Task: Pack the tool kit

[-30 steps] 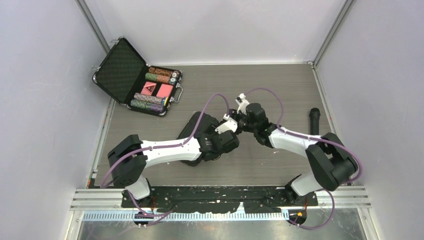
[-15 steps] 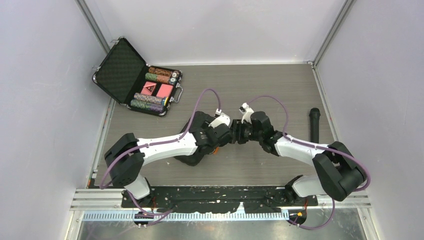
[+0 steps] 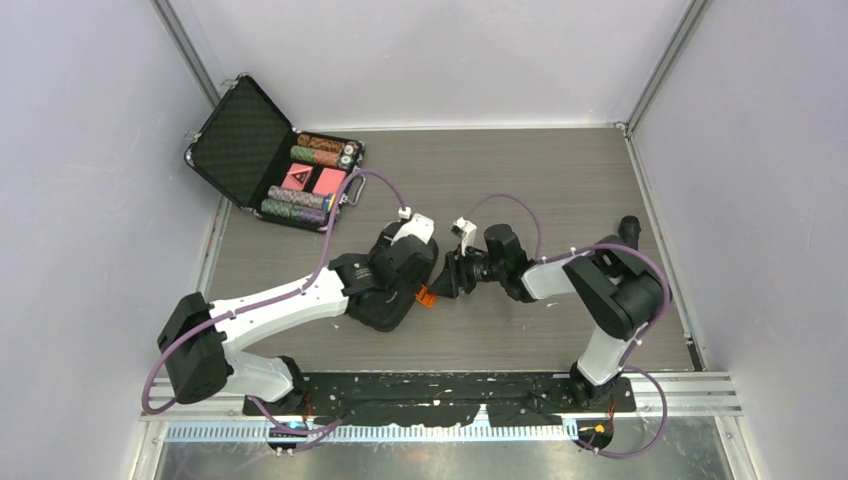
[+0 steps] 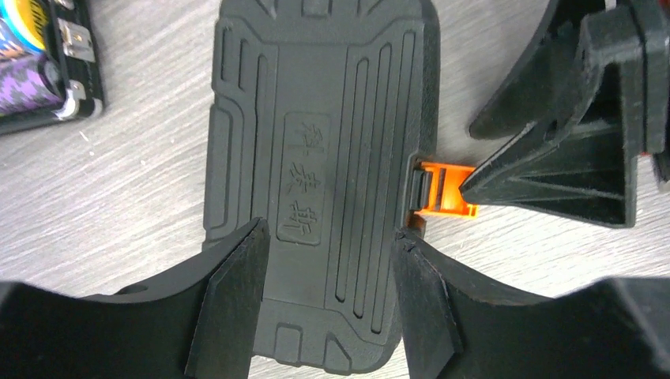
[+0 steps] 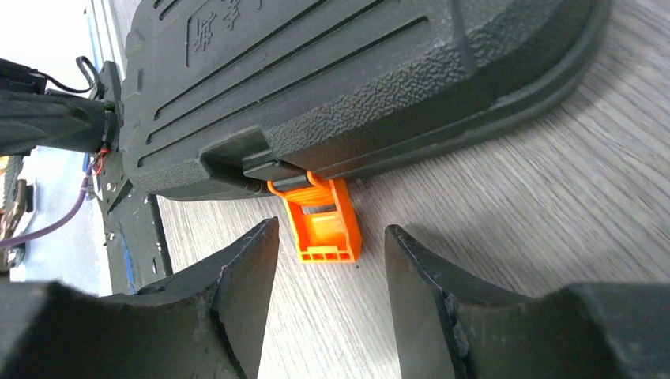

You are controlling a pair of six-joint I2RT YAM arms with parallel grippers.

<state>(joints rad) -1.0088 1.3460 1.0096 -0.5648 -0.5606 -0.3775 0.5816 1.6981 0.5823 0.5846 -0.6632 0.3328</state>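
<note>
The tool kit (image 4: 316, 150) is a black ribbed case lying closed on the table. Its orange latch (image 5: 320, 225) hangs unfastened from the case (image 5: 355, 79) and rests on the wood. My left gripper (image 4: 330, 231) is open right above the lid, its fingers (image 4: 233, 308) over the near end, gripping nothing. My right gripper (image 5: 332, 229) is open and low on the table, with the latch between its fingertips but not pinched. In the left wrist view one right fingertip (image 4: 474, 185) touches the latch (image 4: 442, 189). From above, only the right gripper is at the latch (image 3: 425, 297).
An open metal-edged briefcase (image 3: 240, 140) holding poker chips and red cards stands at the back left; its corner (image 4: 75, 63) lies close to the tool kit. A black cylinder (image 3: 628, 228) lies by the right wall, partly behind the right arm.
The left gripper rose slightly over the case lid, the right gripper dropped to the table facing the orange latch, and both sets of jaws opened slightly wider.
</note>
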